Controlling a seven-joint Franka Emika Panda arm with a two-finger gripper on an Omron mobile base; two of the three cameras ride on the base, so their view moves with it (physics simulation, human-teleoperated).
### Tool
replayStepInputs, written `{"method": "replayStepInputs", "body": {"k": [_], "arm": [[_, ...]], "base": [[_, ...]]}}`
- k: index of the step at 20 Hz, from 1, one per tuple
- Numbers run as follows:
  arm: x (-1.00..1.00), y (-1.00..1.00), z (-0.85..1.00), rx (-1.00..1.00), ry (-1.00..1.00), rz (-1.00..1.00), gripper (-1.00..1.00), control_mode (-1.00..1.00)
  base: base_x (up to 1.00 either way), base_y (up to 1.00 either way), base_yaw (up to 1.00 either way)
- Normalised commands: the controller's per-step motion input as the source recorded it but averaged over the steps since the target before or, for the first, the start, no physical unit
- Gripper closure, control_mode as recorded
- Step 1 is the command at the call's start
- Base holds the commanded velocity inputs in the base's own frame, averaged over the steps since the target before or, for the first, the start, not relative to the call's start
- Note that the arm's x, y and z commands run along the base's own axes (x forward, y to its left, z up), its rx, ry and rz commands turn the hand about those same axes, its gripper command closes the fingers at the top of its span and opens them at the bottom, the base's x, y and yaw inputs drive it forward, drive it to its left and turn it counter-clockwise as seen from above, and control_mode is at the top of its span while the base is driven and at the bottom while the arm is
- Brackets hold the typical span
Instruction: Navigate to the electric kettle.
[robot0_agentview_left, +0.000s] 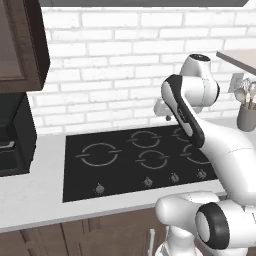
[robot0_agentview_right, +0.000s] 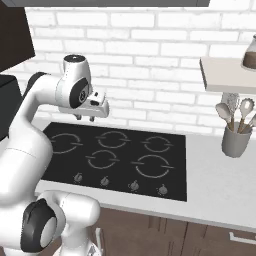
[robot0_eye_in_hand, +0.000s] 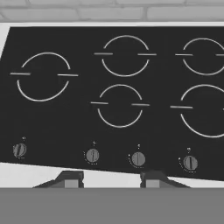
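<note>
The gripper (robot0_agentview_right: 95, 111) hangs above the black cooktop (robot0_agentview_left: 135, 157), its fingers parted and holding nothing; in the hand view the two dark tips (robot0_eye_in_hand: 70, 179) stand well apart over the counter's front edge. I cannot tell where the electric kettle is. Four knobs (robot0_eye_in_hand: 138, 159) line the cooktop's front. A grey utensil holder (robot0_agentview_right: 235, 140) stands right, under a shelf (robot0_agentview_right: 227, 75); a dark appliance (robot0_agentview_left: 15, 137) sits left below a brown cabinet (robot0_agentview_left: 22, 42). No writing is legible.
</note>
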Motion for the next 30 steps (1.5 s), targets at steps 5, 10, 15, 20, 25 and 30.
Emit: {"method": "replayStepInputs", "body": {"k": [5, 10, 15, 20, 25, 30], "arm": [[-0.45, 0.0, 0.0, 0.0, 0.01, 0.0, -1.0, -1.0], [-0.97, -0.01, 0.0, 0.05, -0.01, 0.0, -1.0, -1.0], [-0.78, 0.0, 0.0, 0.02, -0.02, -0.01, -1.0, -1.0], [-0.5, 0.0, 0.0, 0.0, 0.0, 0.0, -1.0, -1.0], [-0.13, 0.0, 0.0, 0.0, 0.0, 0.0, -1.0, 1.0], [0.0, 0.0, 0.0, 0.0, 0.0, 0.0, -1.0, 1.0]], "base": [[0.0, 0.0, 0.0], [0.0, 0.0, 0.0], [0.0, 0.0, 0.0], [0.0, 0.0, 0.0], [-0.25, 0.0, 0.0], [-0.96, 0.0, 0.0]]}}
